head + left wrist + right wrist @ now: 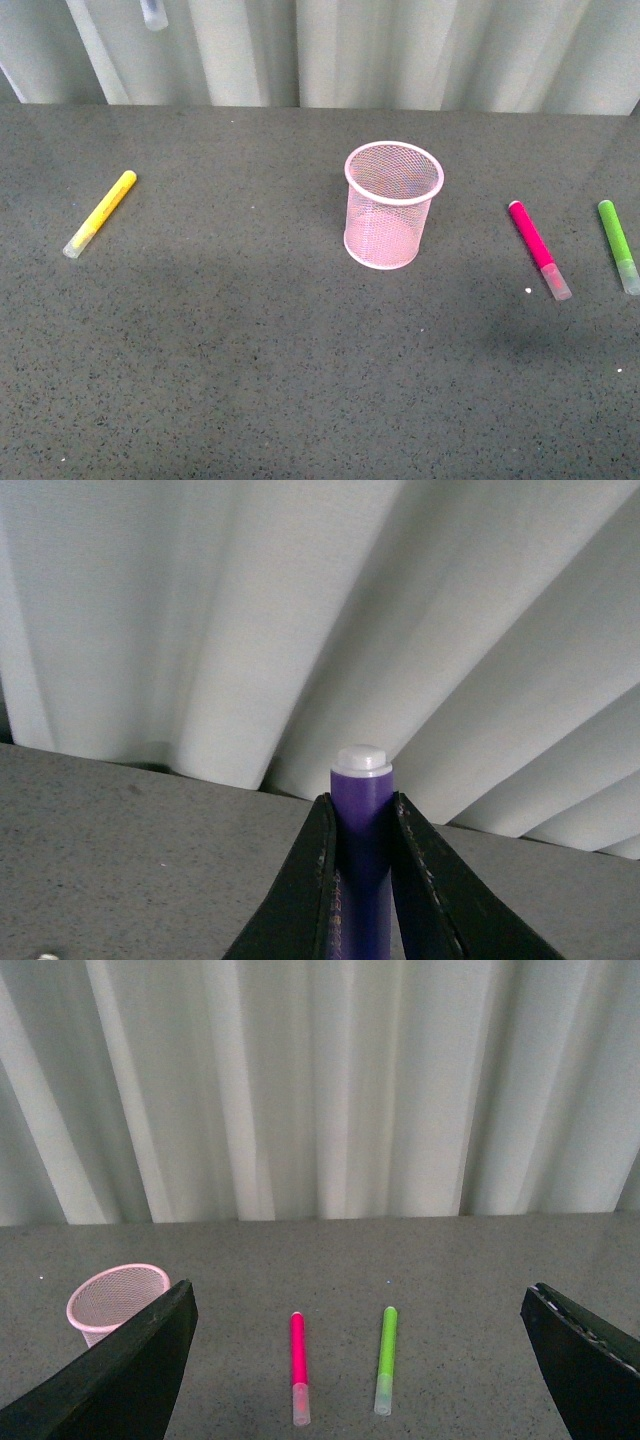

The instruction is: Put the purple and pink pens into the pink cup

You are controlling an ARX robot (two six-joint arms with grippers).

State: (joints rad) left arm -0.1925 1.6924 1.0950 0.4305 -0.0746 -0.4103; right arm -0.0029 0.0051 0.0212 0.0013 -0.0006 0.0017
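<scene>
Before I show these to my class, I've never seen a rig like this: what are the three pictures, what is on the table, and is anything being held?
This is a robot with two arms, each ending in a two-fingered hand. One picture comes from a camera on its body, looking forward over a dark table. There stands a pink cup made of mesh, with a yellow pen on its left and a pink pen and a green pen on its right.

The other two pictures come from cameras on the wrists. The left hand is shut on a purple pen, held up in front of a white curtain. The right hand is open and holds nothing; between its fingers you see the pink and green pens, with the cup off to one side.
</scene>
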